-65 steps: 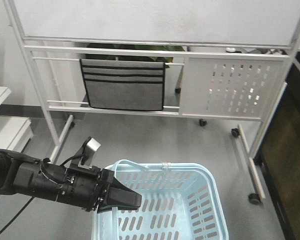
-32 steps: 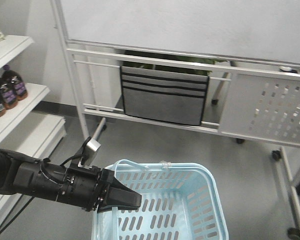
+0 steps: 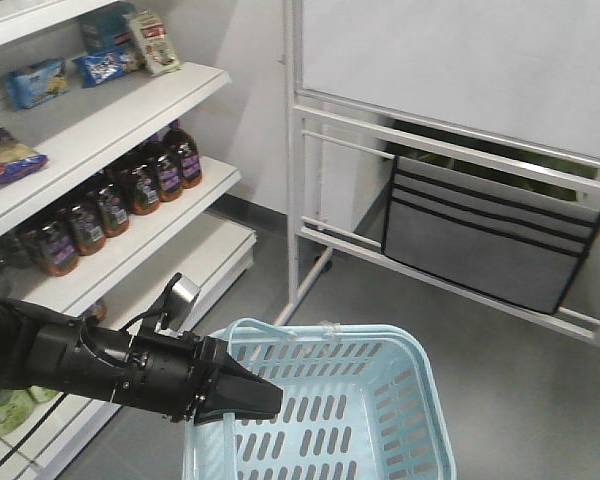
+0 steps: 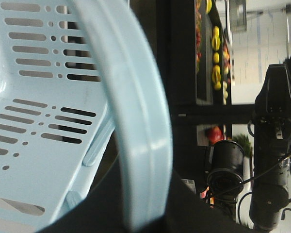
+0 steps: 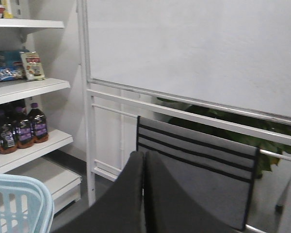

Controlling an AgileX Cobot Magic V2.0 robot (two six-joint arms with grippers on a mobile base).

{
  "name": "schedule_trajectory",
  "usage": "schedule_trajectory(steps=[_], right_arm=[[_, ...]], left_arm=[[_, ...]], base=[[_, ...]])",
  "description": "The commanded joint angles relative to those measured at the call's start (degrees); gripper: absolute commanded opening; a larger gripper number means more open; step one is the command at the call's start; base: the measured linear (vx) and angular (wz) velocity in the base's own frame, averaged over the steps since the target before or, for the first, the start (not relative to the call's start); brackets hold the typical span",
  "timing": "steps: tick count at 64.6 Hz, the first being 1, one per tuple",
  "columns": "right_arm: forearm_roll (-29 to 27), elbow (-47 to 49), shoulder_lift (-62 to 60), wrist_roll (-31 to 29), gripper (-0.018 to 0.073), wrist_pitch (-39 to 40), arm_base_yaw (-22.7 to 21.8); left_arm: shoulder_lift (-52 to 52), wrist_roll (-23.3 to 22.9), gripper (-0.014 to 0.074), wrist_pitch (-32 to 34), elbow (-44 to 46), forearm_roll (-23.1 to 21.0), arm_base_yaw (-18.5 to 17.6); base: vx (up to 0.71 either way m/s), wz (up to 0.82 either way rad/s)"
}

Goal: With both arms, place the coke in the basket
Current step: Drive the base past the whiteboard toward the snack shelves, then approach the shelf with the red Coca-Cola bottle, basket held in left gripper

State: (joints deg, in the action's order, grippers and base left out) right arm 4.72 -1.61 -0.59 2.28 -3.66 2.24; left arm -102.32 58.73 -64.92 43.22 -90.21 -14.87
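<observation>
The light blue basket (image 3: 435, 405) fills the bottom centre of the front view, and nothing shows in the part of its inside I can see. My left gripper (image 3: 264, 401) reaches in from the left and is shut on the basket's handle. In the left wrist view a broad blue band of the basket (image 4: 140, 145) runs between the black jaws. My right gripper (image 5: 144, 156) is shut with nothing in it, hanging in the air before the grey pouch. A corner of the basket (image 5: 17, 204) shows at its lower left. The coke is out of view.
White store shelves (image 3: 130, 110) on the left carry dark bottles with purple labels (image 3: 110, 200) and snack packs (image 3: 40, 80). A white-framed whiteboard stand (image 3: 460, 90) with a grey pocket pouch (image 3: 490, 235) stands ahead to the right on grey floor.
The whole view has swung left: the whiteboard stand slid to the right and the shelves with bottles came into view. The left arm and basket keep their place in the picture.
</observation>
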Motion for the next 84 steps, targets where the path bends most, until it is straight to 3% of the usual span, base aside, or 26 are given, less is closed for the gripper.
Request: schedule_trajectory(steps=[1,84], right_arm=[[0.4,-0.6,-1.1,-0.2,-0.0009,4.1,-0.4],[0.4,-0.6,-1.1,-0.2,-0.0009,4.0,-0.4]], left_arm=[[2.8,0.6,-0.0006,-5.1,1.1,-3.9,-0.2],[2.8,0.6,-0.0006,-5.1,1.1,-3.9,-0.2]], base=[[0.15,0.56],[0.12,0.48]])
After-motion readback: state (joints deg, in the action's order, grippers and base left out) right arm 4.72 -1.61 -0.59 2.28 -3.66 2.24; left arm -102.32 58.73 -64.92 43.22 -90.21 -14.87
